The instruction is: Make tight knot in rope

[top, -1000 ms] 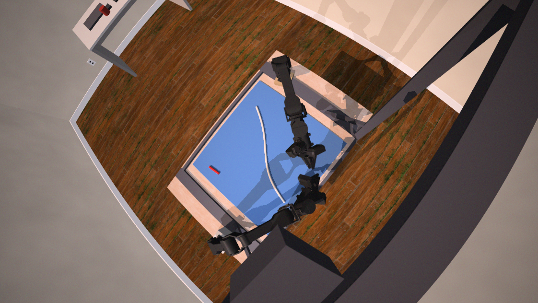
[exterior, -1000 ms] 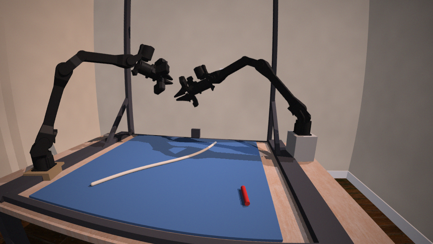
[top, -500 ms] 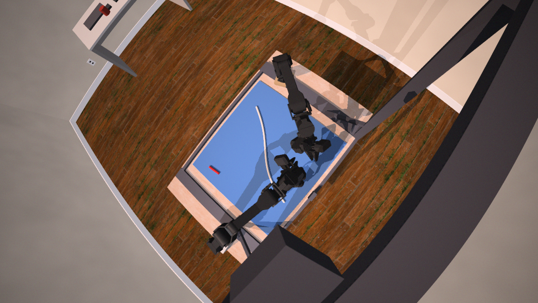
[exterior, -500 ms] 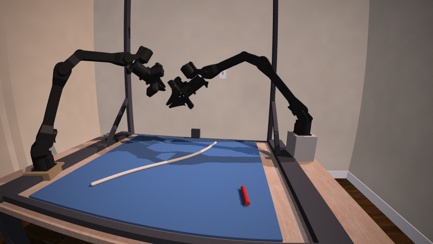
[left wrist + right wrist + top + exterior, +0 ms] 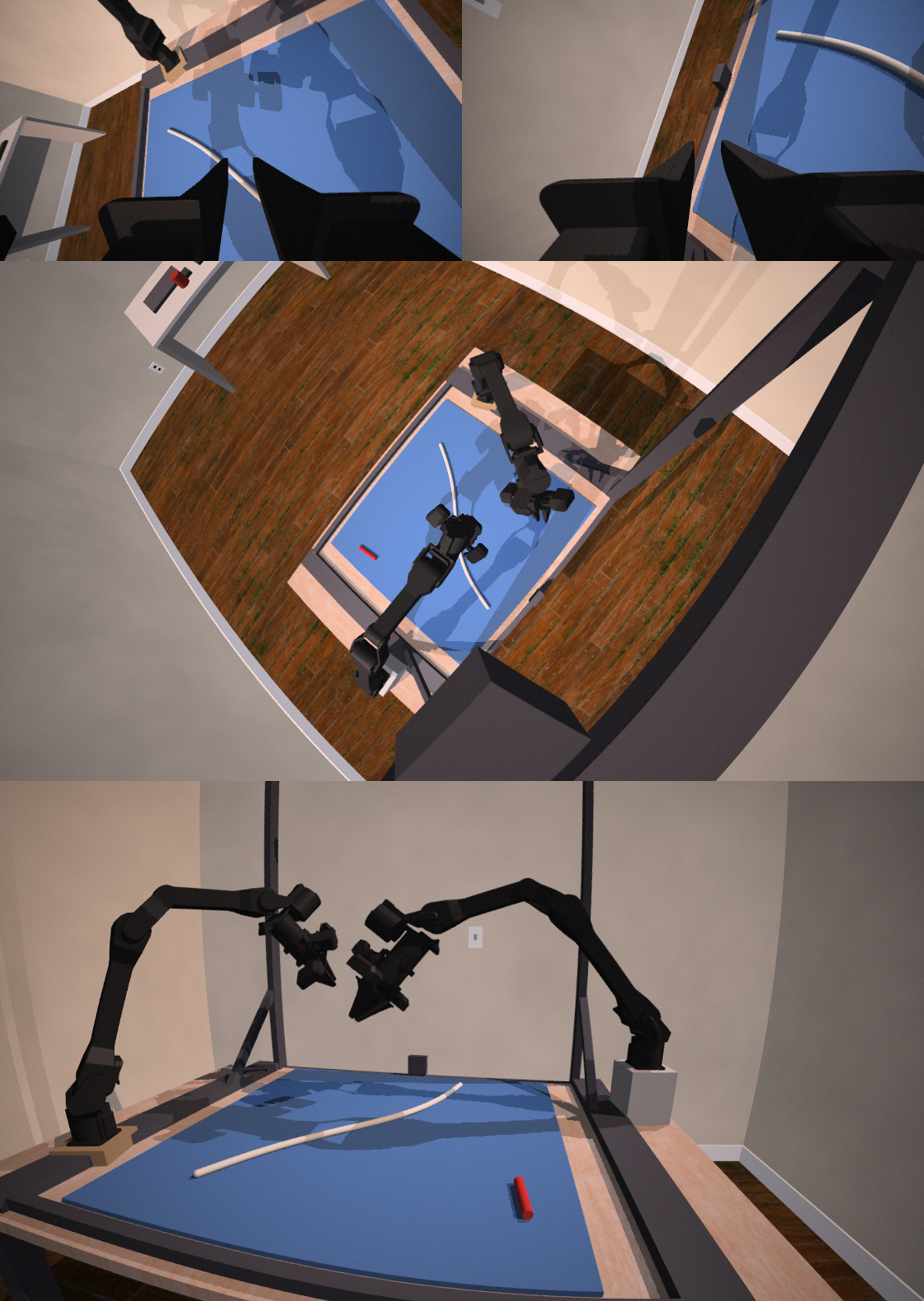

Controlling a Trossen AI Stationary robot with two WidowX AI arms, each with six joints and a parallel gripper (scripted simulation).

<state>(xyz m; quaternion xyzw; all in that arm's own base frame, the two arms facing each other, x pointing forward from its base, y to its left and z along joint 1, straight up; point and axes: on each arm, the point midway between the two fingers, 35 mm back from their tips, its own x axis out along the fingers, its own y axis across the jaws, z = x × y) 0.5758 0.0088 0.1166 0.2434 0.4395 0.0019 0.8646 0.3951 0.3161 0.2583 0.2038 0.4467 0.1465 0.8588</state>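
The white rope [image 5: 450,474] [image 5: 352,1127] [image 5: 850,45] lies in a gentle curve on the blue mat [image 5: 388,519] [image 5: 388,1219], with no knot or crossing. My left gripper [image 5: 354,1018] [image 5: 240,163] is slightly open and empty, high above the rope's middle. In the left wrist view the rope [image 5: 194,141] passes far below, behind the fingers. In the top view the left hand hides the rope's middle and its own fingertips. My right gripper [image 5: 541,519] [image 5: 333,984] [image 5: 707,146] is slightly open and empty, high up and off to one side of the rope.
A red cylinder [image 5: 367,552] [image 5: 523,1199] lies on the mat. The left arm stands on a pale block [image 5: 650,1097], the right on a tan block [image 5: 109,1152] [image 5: 177,75]. A small dark box [image 5: 417,1065] [image 5: 720,76] is at the far edge. Frame posts [image 5: 585,845] rise there.
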